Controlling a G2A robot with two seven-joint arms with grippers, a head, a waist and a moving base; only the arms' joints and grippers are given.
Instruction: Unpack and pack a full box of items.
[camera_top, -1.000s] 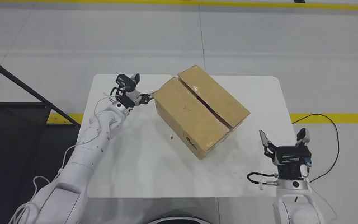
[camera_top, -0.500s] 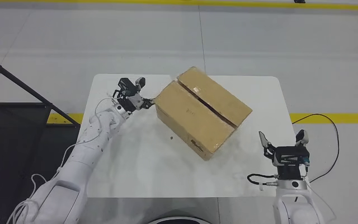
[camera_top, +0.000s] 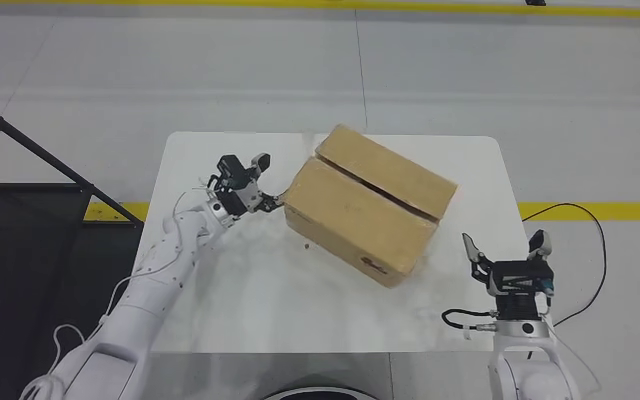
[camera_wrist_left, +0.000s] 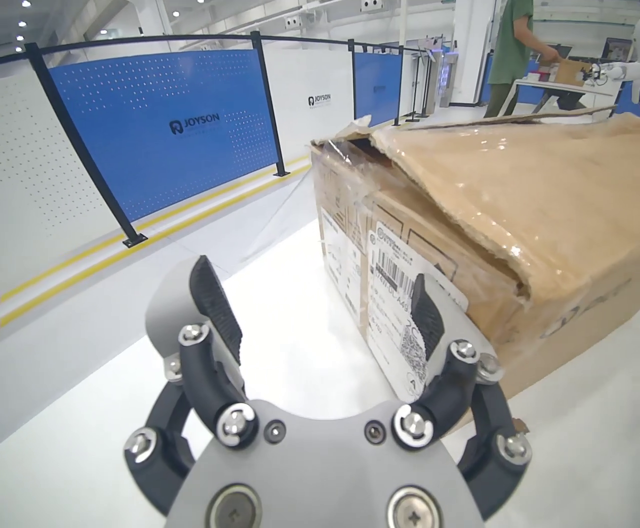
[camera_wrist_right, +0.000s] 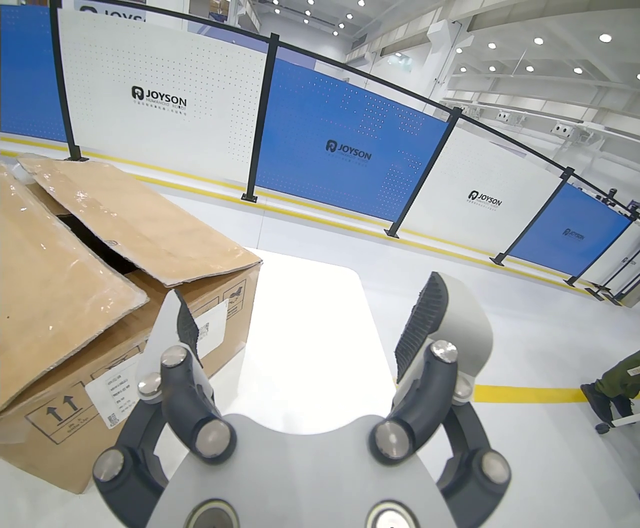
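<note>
Box (camera_top: 370, 215) closed, skewed mid-table | left gripper (camera_wrist_left: 315, 300), jaws open, at its end, likely nudging it square | right gripper (camera_top: 504, 242) open, parked beside table's (camera_top: 250, 300) near-right corner

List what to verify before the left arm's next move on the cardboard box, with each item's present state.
1. left gripper open: ok, jaws apart, beside the labelled end of the box. Whether it touches the box: cannot tell.
2. right gripper open and clear of the box: ok, jaws apart, off the box's other end with bare table between.
3. box resting flat on the table: ok.
4. top flaps raised for unpacking: not ok, both lie down, with a narrow gap along the seam.
5. what the box holds: cannot tell, the flaps hide it.
</note>
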